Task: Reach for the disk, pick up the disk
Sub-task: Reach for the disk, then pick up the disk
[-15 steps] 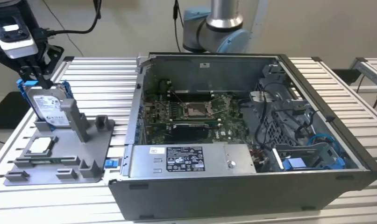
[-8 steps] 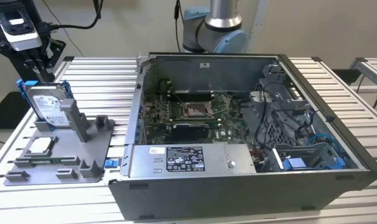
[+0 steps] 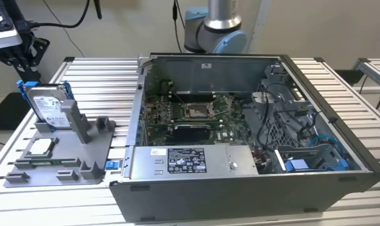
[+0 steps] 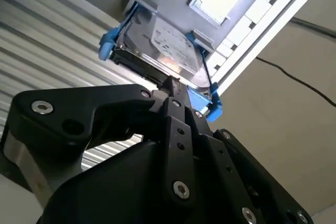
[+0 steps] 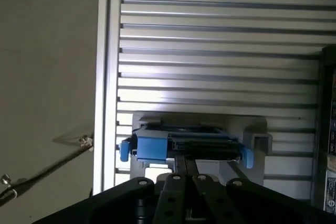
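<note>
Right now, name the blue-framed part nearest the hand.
The disk standing in the grey stand, silver with a white label; the hand is by its top edge. The blue caddy sits in the grey stand.

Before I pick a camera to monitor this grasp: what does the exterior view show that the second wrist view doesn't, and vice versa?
Exterior view: the open computer case with its motherboard. Second wrist view: the gripper seen close, near the edge of the disk. Both: the disk, blue-framed, standing in the grey fixture.
</note>
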Robot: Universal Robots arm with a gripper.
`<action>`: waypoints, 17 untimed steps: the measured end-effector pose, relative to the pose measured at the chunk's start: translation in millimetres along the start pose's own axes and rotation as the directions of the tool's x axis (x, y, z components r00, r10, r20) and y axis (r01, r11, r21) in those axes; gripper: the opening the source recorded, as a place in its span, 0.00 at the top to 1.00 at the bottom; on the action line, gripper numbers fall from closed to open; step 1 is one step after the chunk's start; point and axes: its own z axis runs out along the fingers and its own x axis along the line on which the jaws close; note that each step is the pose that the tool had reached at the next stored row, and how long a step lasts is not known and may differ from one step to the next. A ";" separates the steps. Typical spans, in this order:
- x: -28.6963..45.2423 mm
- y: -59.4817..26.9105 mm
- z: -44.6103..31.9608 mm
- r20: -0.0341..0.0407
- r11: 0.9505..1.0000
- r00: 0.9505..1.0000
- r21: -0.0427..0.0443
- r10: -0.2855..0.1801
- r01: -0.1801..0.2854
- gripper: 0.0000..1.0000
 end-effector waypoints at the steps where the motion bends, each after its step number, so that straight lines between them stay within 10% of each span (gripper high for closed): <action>1: 3.5 1.8 0.1 0.000 1.000 1.000 0.000 0.000 0.000 1.00; 17: 11.6 1.6 1.0 -0.003 1.000 1.000 0.000 0.000 0.000 1.00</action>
